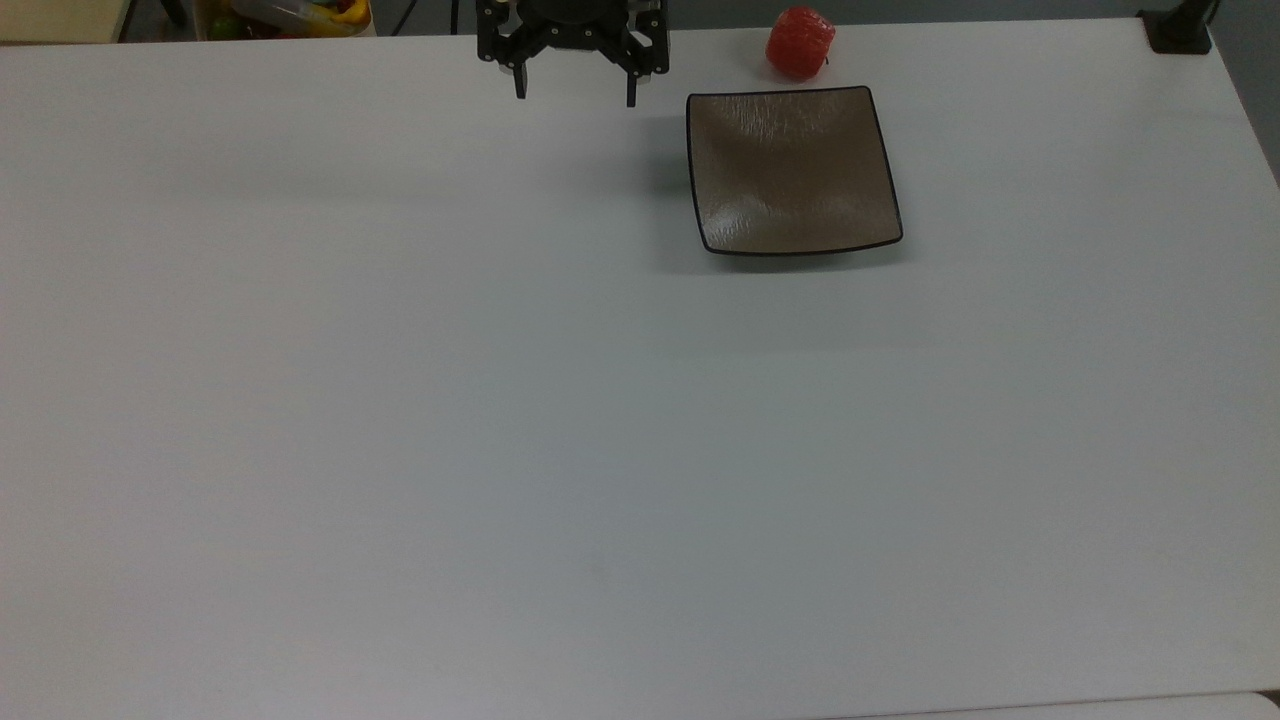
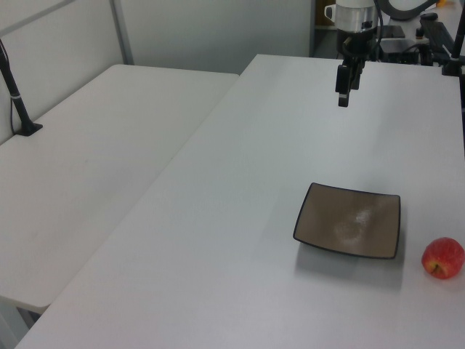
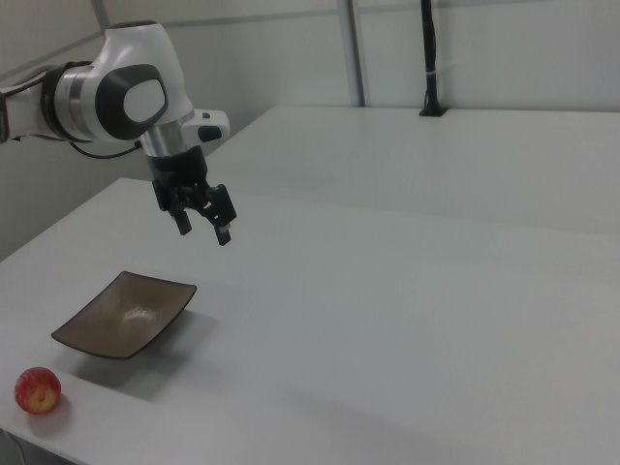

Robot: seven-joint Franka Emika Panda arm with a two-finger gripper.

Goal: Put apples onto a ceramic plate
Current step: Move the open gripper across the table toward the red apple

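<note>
A small red apple [image 1: 800, 42] rests on the white table just beyond the far edge of the square brown ceramic plate [image 1: 795, 170], not on it. The left view has the apple [image 2: 442, 257] to the right of the plate [image 2: 349, 220]; the right view has the apple [image 3: 38, 389] at the lower left, near the plate [image 3: 126, 315]. My gripper [image 1: 575, 92] hangs above the table to the top view's left of the plate, open with nothing between its fingers. It also appears in the left view [image 2: 344, 96] and the right view [image 3: 203, 232], well clear of both things.
The white table [image 1: 500, 400] stretches wide toward the top view's bottom and left. A bin of colourful items [image 1: 300, 15] stands off the far edge. A black post base [image 1: 1178, 30] sits at the far right corner. A second white table [image 2: 94, 160] adjoins in the left view.
</note>
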